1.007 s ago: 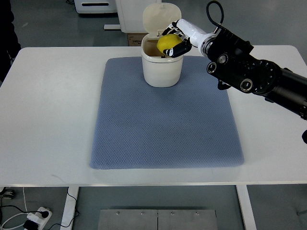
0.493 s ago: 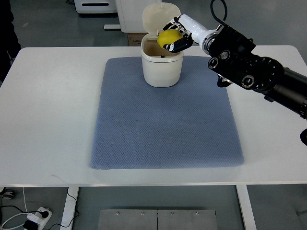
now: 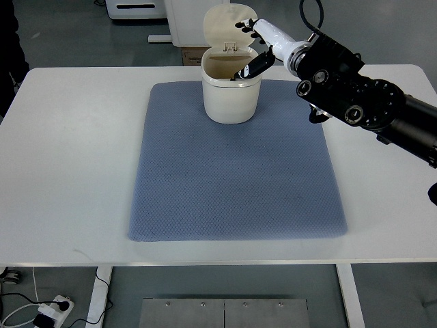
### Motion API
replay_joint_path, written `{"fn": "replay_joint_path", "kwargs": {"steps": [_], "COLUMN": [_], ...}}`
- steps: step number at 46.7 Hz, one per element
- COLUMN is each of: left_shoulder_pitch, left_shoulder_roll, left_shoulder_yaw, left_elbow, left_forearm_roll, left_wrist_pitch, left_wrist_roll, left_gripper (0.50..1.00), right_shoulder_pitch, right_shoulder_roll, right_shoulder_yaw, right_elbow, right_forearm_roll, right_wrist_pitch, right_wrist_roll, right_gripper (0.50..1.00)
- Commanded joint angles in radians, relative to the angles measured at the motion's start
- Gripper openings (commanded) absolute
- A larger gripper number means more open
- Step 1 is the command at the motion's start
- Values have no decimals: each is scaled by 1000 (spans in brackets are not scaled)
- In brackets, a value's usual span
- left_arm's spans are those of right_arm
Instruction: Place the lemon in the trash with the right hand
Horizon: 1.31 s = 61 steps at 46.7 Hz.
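The trash bin stands on the far edge of the blue mat, lid tipped back, mouth open. Half a second ago the lemon sat in the fingers over that mouth; now it is out of sight, most likely dropped inside, so the task looks essentially done. Just right of the bin's rim, the right robot hand hangs released, fingers spread, holding nothing. Right of the bin the counter is bare, giving free room to withdraw.
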Motion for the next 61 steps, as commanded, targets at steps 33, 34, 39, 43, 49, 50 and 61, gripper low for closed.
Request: {"fn": "replay_joint_path", "kwargs": {"steps": [33,34,39,43,49,50,61], "left_shoulder_pitch": [0,0,1,0,0,1,0], "left_shoulder_roll": [0,0,0,0,0,0,0], "left_shoulder_yaw": [0,0,0,0,0,0,0], "left_elbow": [0,0,0,0,0,0,0], "left_forearm_roll": [0,0,0,0,0,0,0], "left_wrist_pitch": [0,0,0,0,0,0,0], "left_wrist_roll": [0,0,0,0,0,0,0], "left_gripper": [1000,1000,1000,1000,1000,1000,1000], "right_shoulder_pitch": [-81,-88,-124,-156,-206,-217,-340], "right_shoulder_roll": [-276,-282,-314,-326,-337,-337,-326], "right_shoulder_yaw": [222,233,293,344,437,460,706], "right_elbow": [163,163,163,161,159,159,163], "right_forearm_roll": [84,91,130,173,219,226,244], "right_wrist_pitch": [188,188,186,180,172,169,113], "right_wrist_roll": [1,1,1,1,3,3,42], "right_gripper": [931,931,929,926,922,922,918]}}
